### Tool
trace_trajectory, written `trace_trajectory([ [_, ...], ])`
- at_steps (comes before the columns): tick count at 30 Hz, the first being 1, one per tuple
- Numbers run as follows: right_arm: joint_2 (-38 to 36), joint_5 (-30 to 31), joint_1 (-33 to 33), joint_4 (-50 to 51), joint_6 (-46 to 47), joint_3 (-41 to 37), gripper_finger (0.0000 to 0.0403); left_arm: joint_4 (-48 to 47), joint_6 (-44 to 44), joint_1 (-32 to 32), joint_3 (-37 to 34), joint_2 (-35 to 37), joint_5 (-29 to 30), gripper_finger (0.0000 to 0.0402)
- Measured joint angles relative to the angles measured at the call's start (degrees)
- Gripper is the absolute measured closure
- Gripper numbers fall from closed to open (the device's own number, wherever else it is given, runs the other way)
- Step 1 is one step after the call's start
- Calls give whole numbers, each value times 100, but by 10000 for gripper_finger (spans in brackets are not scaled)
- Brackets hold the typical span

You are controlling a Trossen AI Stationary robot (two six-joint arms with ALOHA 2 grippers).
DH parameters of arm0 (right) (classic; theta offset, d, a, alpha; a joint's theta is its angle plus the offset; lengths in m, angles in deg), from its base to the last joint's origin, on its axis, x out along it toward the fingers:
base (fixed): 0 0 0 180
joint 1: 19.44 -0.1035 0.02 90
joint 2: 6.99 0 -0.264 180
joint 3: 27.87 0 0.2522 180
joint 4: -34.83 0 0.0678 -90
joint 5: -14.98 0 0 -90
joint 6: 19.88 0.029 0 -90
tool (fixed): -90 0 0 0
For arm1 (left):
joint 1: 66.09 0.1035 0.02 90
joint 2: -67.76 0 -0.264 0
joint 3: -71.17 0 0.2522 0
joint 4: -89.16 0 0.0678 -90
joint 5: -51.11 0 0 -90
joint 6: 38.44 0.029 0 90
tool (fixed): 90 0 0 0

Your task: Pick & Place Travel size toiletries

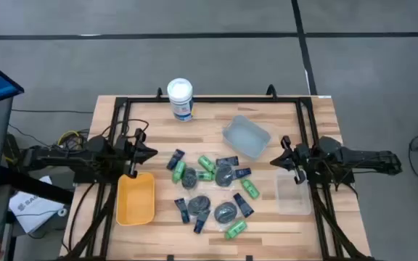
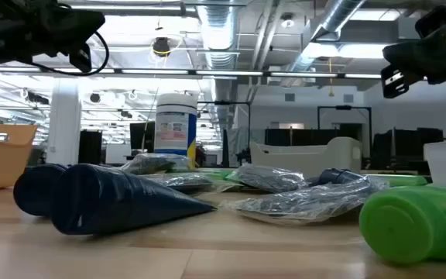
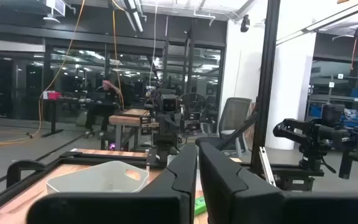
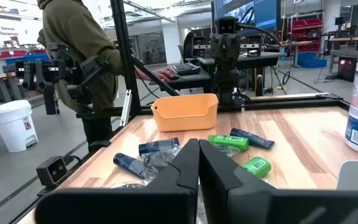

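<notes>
The travel size toiletries lie loose in the middle of the table: green bottles (image 1: 207, 162) (image 2: 416, 221), dark navy tubes (image 1: 175, 159) (image 2: 107, 198) and round grey tins (image 1: 225, 212), some in clear wrap. My left gripper (image 1: 149, 153) (image 3: 197, 171) is shut and hangs above the table, left of the pile. Right of the pile, my right gripper (image 1: 276, 154) (image 4: 199, 163) is shut as well and hangs above the table. Both point level toward the middle and hold nothing.
An orange bin (image 1: 136, 199) stands at the near left. A grey bin (image 1: 245, 136) lies behind the pile, and a clear bin (image 1: 294, 193) is under the right arm. A tall white canister (image 1: 181, 99) stands at the far edge. A person (image 4: 73, 43) stands beyond the table's left side.
</notes>
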State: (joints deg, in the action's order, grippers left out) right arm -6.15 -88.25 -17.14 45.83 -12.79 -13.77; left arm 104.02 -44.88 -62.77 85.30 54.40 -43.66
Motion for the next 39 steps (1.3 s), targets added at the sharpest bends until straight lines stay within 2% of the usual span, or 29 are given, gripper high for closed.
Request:
trace_trajectory([
  [39,0,1,-1,0,0,1,403,105,0,-2,0,2,0,387],
])
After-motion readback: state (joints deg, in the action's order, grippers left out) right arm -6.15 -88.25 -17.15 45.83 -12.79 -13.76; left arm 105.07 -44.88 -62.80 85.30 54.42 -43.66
